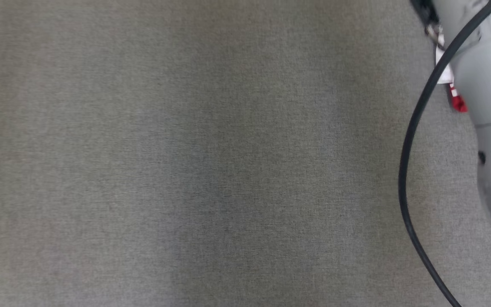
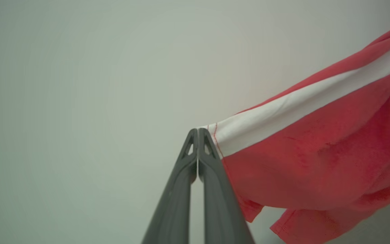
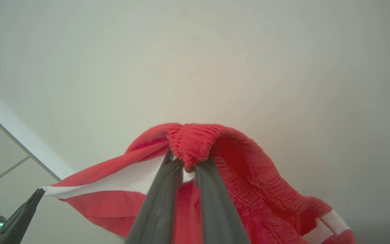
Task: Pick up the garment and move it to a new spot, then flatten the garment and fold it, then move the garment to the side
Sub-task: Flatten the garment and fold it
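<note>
Pale backdrop behind; both jaws clamp the red garment, stretched between them

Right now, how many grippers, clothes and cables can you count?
grippers: 2 (left gripper and right gripper, both pinching the shorts)
red shorts with a white stripe: 1
black cable: 1
total: 4
</note>
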